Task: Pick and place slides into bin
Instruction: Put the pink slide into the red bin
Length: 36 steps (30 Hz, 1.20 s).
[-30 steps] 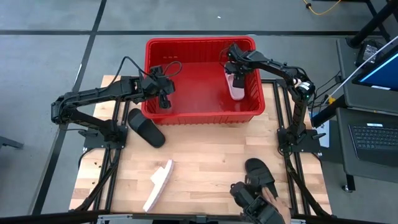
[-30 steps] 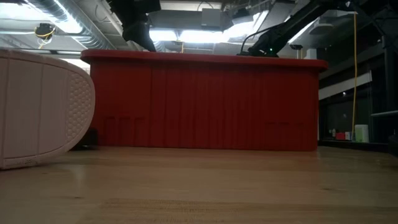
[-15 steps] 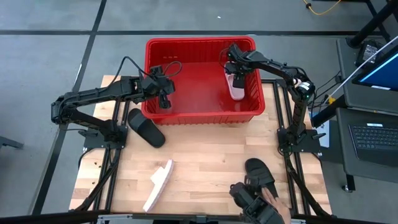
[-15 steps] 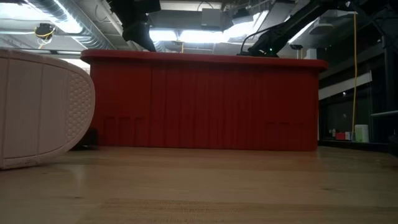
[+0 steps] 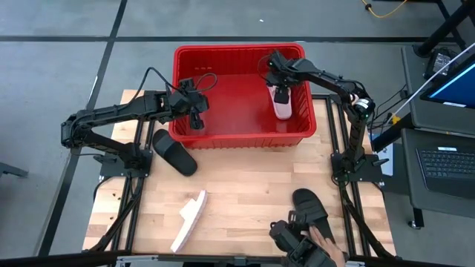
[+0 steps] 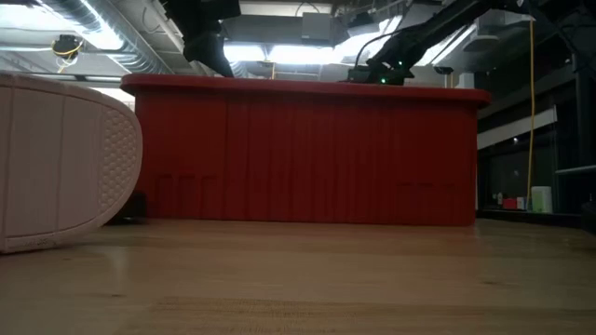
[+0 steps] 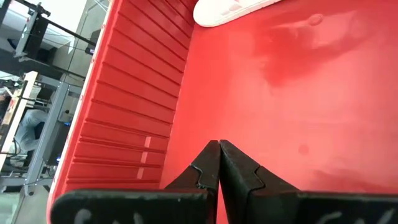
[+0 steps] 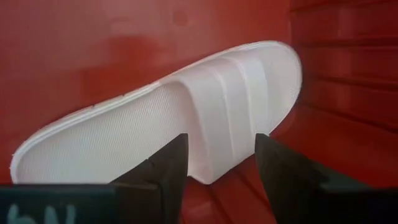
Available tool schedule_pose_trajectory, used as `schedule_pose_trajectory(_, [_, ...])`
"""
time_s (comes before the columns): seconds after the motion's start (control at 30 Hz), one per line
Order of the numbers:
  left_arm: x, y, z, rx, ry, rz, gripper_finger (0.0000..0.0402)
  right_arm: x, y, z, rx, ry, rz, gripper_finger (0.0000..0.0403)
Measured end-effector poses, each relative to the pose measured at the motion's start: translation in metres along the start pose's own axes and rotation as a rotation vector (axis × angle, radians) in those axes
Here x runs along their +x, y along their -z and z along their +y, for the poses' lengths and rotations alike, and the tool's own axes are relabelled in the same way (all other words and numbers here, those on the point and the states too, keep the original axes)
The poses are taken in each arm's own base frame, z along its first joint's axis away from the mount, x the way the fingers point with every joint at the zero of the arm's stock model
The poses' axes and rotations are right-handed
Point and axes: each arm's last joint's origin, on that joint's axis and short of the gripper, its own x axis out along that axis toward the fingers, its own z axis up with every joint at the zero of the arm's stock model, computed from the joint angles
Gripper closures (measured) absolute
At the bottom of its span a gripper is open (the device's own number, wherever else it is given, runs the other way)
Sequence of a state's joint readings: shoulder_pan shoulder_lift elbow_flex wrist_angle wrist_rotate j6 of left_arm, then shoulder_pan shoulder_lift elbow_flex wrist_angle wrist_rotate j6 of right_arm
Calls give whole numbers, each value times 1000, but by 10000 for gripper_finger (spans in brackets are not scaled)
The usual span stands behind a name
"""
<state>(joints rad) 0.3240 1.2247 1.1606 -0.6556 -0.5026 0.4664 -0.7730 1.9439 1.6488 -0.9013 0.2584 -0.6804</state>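
Four slides are in your high view: one pink slide [image 5: 281, 103] lies inside the red bin [image 5: 239, 139] near its right wall, with your right gripper [image 5: 279, 83] just above its far end. Your left gripper [image 5: 194, 119] hangs inside the bin's left part. A black slide [image 5: 174, 151] rests on the table [image 5: 245, 189] just outside the bin's left front corner, a second pink slide [image 5: 188, 219] lies tipped on its side near the front edge, and a second black slide [image 5: 310, 209] sits front right, with a person's hand [image 5: 323, 241] just beside it.

Low view: the bin's front wall [image 6: 307, 154] fills the middle, the pink sole [image 6: 65, 163] looms at left.

Left wrist view: your fingers [image 7: 205, 168] are pressed together, holding nothing, over the bin floor.

Right wrist view: your fingers [image 8: 163, 168] stand apart, straddling the pink slide [image 8: 180, 124] without clamping it.
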Motion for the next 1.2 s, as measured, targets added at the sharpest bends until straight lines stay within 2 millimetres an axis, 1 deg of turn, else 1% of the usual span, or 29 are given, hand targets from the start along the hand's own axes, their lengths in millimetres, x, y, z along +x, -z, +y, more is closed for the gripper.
schedule_pose_trajectory(0.23, [0, 0, 0, 0, 0, 0, 396, -15, -7, 4, 26, -18, 9, 218])
schedule_pose_trajectory(0.43, [0, 0, 0, 0, 0, 0, 396, -36, -13, 9, 60, -45, 32, 218])
schedule_pose_trajectory(0.57, [0, 0, 0, -1, 0, 1, 396, -49, -21, 9, 99, -34, 3, 218])
schedule_pose_trajectory(0.77, [0, 1, -1, -3, 6, 13, 396, -63, -30, 11, 129, -17, -43, 218])
schedule_pose_trajectory(1.03, [0, 3, -1, -22, 12, 24, 396, -91, -36, 9, 147, -9, -76, 218])
schedule_pose_trajectory(1.2, [0, 3, -1, -9, 12, 24, 396, -101, -36, 5, 155, 1, -95, 218])
